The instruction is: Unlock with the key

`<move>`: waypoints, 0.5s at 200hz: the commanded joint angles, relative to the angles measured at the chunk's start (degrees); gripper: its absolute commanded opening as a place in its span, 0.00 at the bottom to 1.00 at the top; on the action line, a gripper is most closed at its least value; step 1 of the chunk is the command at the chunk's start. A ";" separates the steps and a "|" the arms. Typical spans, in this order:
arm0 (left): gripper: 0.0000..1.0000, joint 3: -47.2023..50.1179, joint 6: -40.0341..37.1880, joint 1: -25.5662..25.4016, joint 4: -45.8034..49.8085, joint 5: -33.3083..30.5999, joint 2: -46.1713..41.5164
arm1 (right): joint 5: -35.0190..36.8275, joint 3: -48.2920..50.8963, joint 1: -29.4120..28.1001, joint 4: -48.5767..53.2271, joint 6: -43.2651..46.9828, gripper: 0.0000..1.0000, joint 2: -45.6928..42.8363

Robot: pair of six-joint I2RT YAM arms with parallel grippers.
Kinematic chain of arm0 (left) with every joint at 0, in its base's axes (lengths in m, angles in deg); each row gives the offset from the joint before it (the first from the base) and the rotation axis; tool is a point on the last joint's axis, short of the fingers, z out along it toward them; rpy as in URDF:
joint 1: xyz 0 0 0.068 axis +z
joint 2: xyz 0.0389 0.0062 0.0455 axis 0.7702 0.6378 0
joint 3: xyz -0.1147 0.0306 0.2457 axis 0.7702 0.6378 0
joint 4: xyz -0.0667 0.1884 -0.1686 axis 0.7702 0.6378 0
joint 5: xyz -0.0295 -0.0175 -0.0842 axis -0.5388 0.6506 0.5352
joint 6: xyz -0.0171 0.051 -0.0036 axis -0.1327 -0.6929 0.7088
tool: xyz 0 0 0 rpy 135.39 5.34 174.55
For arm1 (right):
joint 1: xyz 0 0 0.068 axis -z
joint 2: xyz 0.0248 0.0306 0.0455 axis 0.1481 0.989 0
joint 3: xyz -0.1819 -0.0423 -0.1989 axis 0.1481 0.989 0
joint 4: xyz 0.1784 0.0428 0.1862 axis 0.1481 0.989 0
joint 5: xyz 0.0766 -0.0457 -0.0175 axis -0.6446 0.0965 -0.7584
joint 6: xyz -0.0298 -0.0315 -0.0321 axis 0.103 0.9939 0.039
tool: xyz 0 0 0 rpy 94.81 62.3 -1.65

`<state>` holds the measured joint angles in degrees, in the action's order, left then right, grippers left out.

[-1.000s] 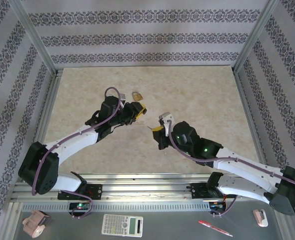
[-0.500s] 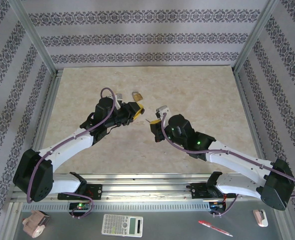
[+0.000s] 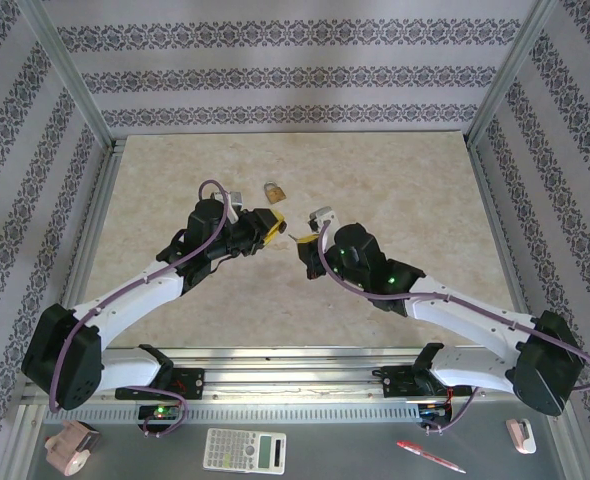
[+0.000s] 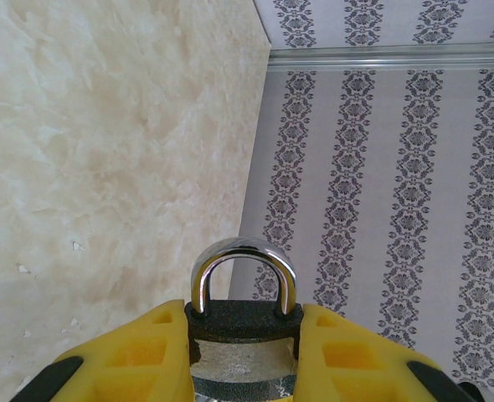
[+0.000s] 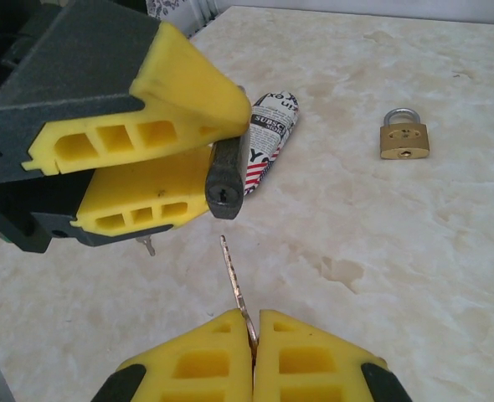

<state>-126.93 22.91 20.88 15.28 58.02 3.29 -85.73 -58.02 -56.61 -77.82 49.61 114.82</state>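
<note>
Right wrist view: grips key (image 5: 234, 280) by its head in closed right end effector (image 5: 254, 331); clamps padlock (image 5: 227, 180) in left end effector (image 5: 218, 155). Looks light, stiff, slippery; best pinched at head.

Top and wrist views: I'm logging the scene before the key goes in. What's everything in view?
key: two, pale metal, one pinched in right gripper, tip short of the keyhole, one on table below left gripper
dark-grey padlock: one, clamped in left gripper
brass padlock: one, gold, lying on table farther out
printed roll: one, black-white-red, on table beside left gripper
calculator: one, grey, near ledge
pen: one, red, near ledge
table: one, beige marbled
left gripper: one, yellow pads, partly open
right gripper: one, yellow pads, shut
</note>
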 commanded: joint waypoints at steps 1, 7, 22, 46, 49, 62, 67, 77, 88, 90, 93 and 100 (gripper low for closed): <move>0.00 0.56 0.49 0.15 -0.83 0.29 -1.49 | -0.84 -2.21 0.46 -2.13 0.36 0.00 1.22; 0.00 0.62 0.52 0.03 -0.88 0.24 -1.45 | -0.93 -2.38 0.53 -2.14 0.35 0.00 1.53; 0.00 0.77 0.59 -0.04 -1.01 0.22 -1.50 | -1.24 -2.64 0.64 -2.12 0.11 0.00 2.32; 0.00 0.82 0.59 -0.35 -1.23 0.19 -1.28 | -1.62 -3.00 0.72 -2.57 -0.08 0.00 3.19; 0.00 0.87 0.59 -0.39 -1.27 0.17 -1.24 | -1.62 -3.05 0.72 -2.58 -0.09 0.00 3.28; 0.00 0.89 0.65 -0.58 -1.40 0.13 -1.10 | -1.63 -3.18 0.90 -2.65 -0.17 0.00 3.67; 0.00 0.94 0.59 -0.65 -1.34 0.06 -1.10 | -1.79 -3.18 0.98 -2.87 -0.30 0.00 3.76; 0.00 0.93 0.59 -0.75 -1.44 0.00 -1.15 | -1.98 -3.26 0.96 -3.01 -0.43 0.00 4.02; 0.00 1.07 0.61 -0.85 -1.45 -0.06 -1.04 | -2.05 -3.26 1.03 -3.15 -0.51 0.00 4.28; 0.00 1.03 0.59 -0.85 -1.45 -0.05 -1.01 | -2.00 -3.27 1.04 -3.14 -0.52 0.00 4.22; 0.00 1.07 0.59 -0.91 -1.51 -0.04 -1.03 | -2.06 -3.35 1.07 -3.11 -0.53 0.00 4.33; 0.00 1.20 0.67 -0.96 -1.83 -0.06 -0.94 | -2.07 -3.31 1.07 -3.10 -0.53 0.00 4.55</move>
<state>-126.06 22.93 20.59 15.30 58.00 3.19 -86.80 -59.33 -55.89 -78.72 49.52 118.69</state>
